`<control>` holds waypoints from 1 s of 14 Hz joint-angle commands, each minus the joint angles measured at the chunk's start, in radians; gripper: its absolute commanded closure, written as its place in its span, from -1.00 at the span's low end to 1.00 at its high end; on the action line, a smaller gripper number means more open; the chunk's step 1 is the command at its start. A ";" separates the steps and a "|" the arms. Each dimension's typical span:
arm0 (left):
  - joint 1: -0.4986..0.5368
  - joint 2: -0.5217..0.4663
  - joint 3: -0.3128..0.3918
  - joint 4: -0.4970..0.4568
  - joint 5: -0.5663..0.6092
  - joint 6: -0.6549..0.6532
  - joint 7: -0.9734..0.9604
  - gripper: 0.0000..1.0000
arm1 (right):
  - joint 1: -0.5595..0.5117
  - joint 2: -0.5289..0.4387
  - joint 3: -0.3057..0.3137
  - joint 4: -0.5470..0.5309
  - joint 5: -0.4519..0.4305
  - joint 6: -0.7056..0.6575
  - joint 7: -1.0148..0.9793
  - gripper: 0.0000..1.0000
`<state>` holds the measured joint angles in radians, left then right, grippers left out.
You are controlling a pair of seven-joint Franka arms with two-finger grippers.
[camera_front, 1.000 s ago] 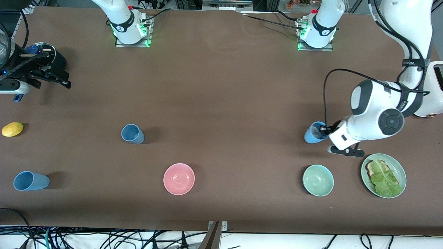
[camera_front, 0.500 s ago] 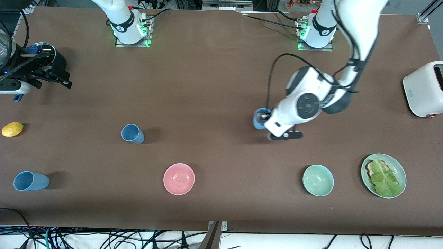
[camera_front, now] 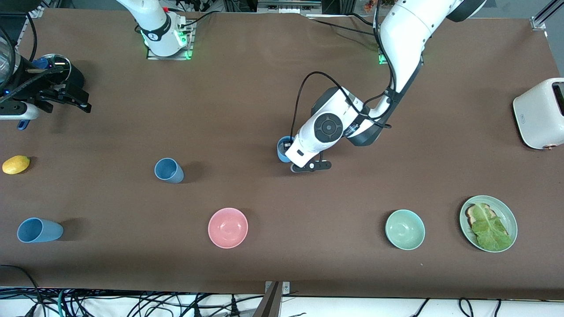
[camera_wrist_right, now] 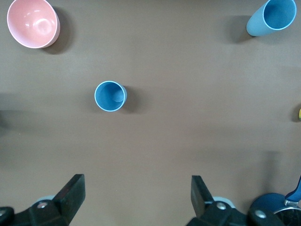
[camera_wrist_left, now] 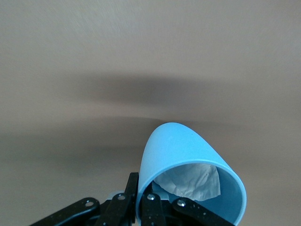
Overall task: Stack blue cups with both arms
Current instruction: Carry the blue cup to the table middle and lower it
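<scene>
Brown matte tabletop (camera_front: pixel 246 101), lit evenly, both arm bases along its top edge in the front view.

What has changed: over the last second your left arm has swung its load from beside the green plate at its own end of the table toward the middle. The left gripper (camera_front: pixel 287 149) is now over bare table near the centre, jaws closed on the rim of a small light-blue plastic tumbler (camera_front: pixel 282 149). In the left wrist view that carried cup (camera_wrist_left: pixel 188 176) is tilted, mouth toward the camera, with something white and crumpled inside, likely paper. My reading: transport is under way and the carried cup is closing on its stacking partner.

Probable target: a second light-blue tumbler (camera_front: pixel 168 170), upright and empty, toward the right arm's end of the table; the right wrist view looks straight down into it (camera_wrist_right: pixel 110 96). A third light-blue tumbler (camera_front: pixel 38 230) sits nearer the front camera, close to the table's end, empty too.

Your right gripper (camera_wrist_right: pixel 136 200) waits over the right arm's end of the table, jaws spread wide and empty.

Other containers:
- glossy pink bowl (camera_front: pixel 228 227), empty
- pale green bowl (camera_front: pixel 405 229), empty
- green plate (camera_front: pixel 510 215) with toast and a lettuce leaf

Also noted: yellow lemon (camera_front: pixel 16 164), white toaster (camera_front: pixel 539 113). Watch the white wad when nesting; it may keep the cups from seating.
</scene>
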<state>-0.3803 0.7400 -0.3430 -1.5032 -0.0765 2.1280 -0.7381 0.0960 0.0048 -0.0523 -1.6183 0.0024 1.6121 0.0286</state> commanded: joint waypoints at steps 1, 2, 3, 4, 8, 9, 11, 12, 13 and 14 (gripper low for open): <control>-0.026 0.036 0.010 0.041 -0.005 0.033 -0.007 0.90 | 0.007 0.007 0.003 0.015 -0.004 0.000 -0.013 -1.00; -0.025 0.035 0.012 0.041 -0.005 0.033 -0.009 -0.10 | 0.011 0.010 0.003 0.014 -0.004 0.000 -0.013 -1.00; -0.025 0.032 0.012 0.040 -0.003 0.033 -0.007 -0.98 | 0.011 0.015 0.003 0.014 -0.004 0.002 -0.013 -1.00; -0.023 0.026 0.012 0.040 -0.003 0.033 -0.007 -1.00 | 0.013 0.018 0.003 0.014 -0.004 0.003 -0.013 -1.00; -0.019 -0.052 0.010 0.044 -0.003 -0.069 -0.023 -1.00 | 0.021 0.070 0.003 0.014 -0.005 0.052 -0.013 -1.00; -0.014 -0.083 0.010 0.044 -0.003 -0.124 -0.023 -1.00 | 0.025 0.086 0.003 0.015 -0.007 0.066 -0.013 -1.00; -0.006 -0.143 0.018 0.046 -0.003 -0.227 -0.020 -1.00 | 0.031 0.128 0.003 0.020 -0.007 0.104 -0.013 -1.00; 0.020 -0.174 0.025 0.046 -0.002 -0.264 -0.015 -1.00 | 0.033 0.154 0.003 0.023 -0.004 0.130 -0.013 -1.00; 0.053 -0.203 0.027 0.047 0.003 -0.299 -0.009 -1.00 | 0.034 0.179 0.003 0.023 -0.002 0.153 -0.013 -1.00; 0.087 -0.232 0.026 0.047 0.030 -0.331 -0.004 -1.00 | 0.044 0.197 0.003 0.023 -0.001 0.176 -0.013 -1.00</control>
<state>-0.3589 0.5816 -0.3202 -1.4349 -0.0720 1.8622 -0.7483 0.1259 0.1549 -0.0474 -1.6198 0.0025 1.7571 0.0270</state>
